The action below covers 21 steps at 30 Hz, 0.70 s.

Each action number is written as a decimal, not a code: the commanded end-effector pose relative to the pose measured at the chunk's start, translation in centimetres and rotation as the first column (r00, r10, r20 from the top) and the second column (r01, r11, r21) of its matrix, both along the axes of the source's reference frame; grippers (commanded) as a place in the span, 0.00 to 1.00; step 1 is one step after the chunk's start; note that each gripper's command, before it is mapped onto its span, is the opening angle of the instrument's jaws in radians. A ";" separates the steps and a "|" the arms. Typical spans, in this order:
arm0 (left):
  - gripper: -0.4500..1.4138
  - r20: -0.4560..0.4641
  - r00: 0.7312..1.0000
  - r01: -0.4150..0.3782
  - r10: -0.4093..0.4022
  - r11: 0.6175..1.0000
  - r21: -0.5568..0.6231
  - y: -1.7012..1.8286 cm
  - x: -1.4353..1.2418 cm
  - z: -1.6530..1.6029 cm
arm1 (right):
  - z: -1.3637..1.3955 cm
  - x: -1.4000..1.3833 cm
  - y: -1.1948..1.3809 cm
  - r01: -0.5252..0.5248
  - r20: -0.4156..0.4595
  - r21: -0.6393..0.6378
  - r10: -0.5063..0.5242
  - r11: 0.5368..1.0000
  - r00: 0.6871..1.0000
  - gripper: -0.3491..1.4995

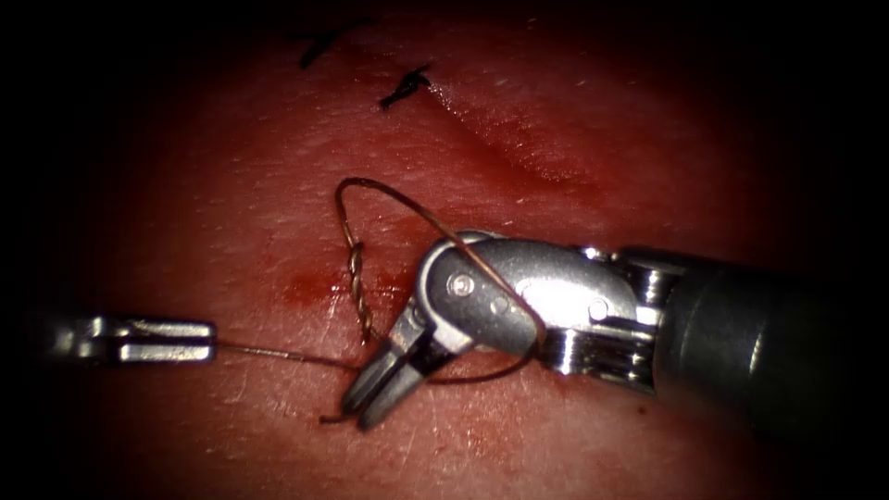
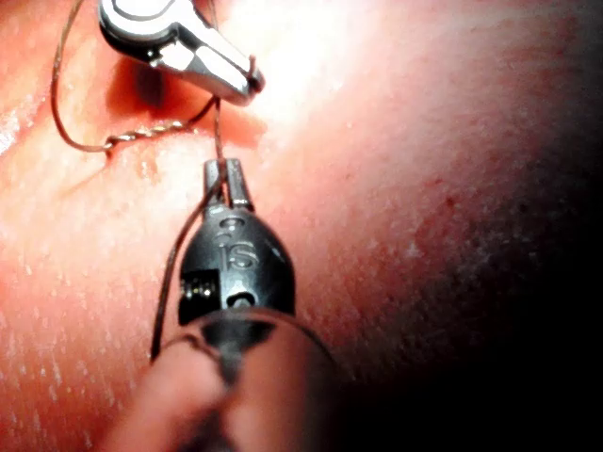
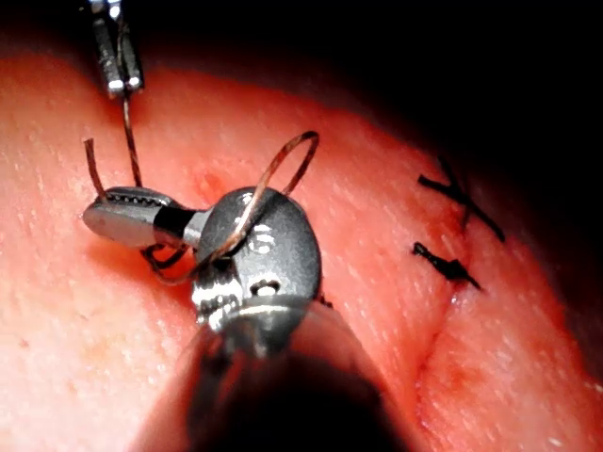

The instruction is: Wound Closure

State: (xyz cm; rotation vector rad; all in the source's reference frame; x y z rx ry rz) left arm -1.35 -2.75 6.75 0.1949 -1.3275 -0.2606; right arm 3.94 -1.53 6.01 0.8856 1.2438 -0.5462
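Note:
My left tool (image 1: 209, 341) lies low at the left, jaws shut on a taut strand of thread (image 1: 278, 356) that runs right to the stitch site. The same grip shows in the left wrist view (image 2: 229, 179). My right tool (image 1: 366, 407) points down and left beside the stitch. A copper thread loop (image 1: 389, 190) rises from a twisted stretch (image 1: 356, 278), passes over the right tool's wrist and comes back under it. The right jaws (image 3: 94, 212) are slightly open beside the short thread tail (image 3: 89, 155) at their tips.
Two tied stitches with dark cut ends (image 1: 403, 88) (image 1: 319, 46) sit farther up along the cut (image 1: 519, 148). Red fluid (image 1: 306, 289) stains the tissue left of the twisted thread. The right tool's thick shaft (image 1: 759, 343) covers the right side.

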 end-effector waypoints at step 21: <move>0.00 0.025 0.995 -0.099 0.098 0.994 0.040 -2.20 0.13 -1.40 | 0.30 -0.11 0.62 -0.227 0.239 0.123 0.193 0.966 0.952 0.00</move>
